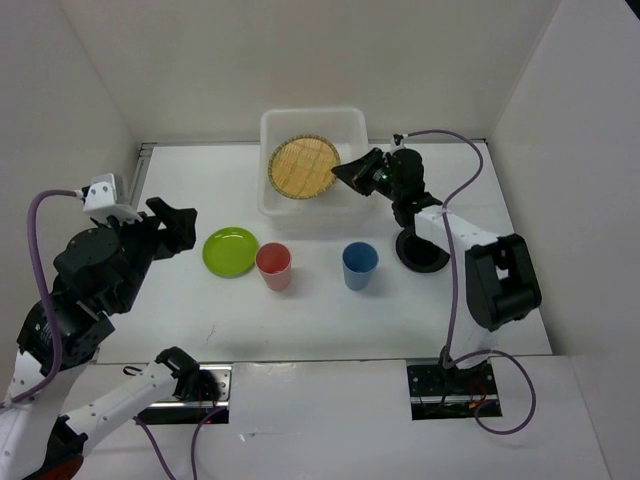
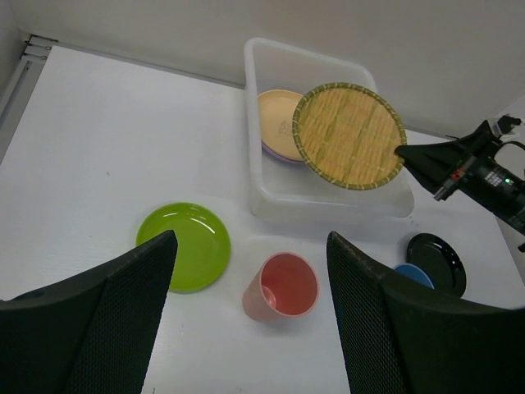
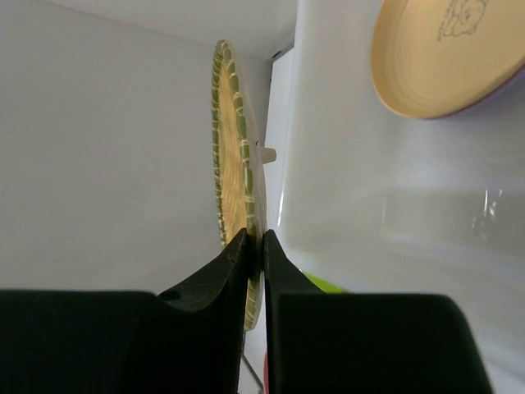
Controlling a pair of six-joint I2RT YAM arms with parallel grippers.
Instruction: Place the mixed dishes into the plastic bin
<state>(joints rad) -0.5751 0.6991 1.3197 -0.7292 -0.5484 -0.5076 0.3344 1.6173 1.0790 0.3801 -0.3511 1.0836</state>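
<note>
No text, label, brand or number can be read. The orange plate (image 3: pixel 435 57), upper right of the right wrist view, bears only a faint line drawing.

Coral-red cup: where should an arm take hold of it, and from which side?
Probably the rim, from above: the coral-red cup stands upright, mouth open, so one finger can go inside and one outside the wall. The open left gripper is the nearer one; the lime green plate lies close beside the cup on that side.
</note>
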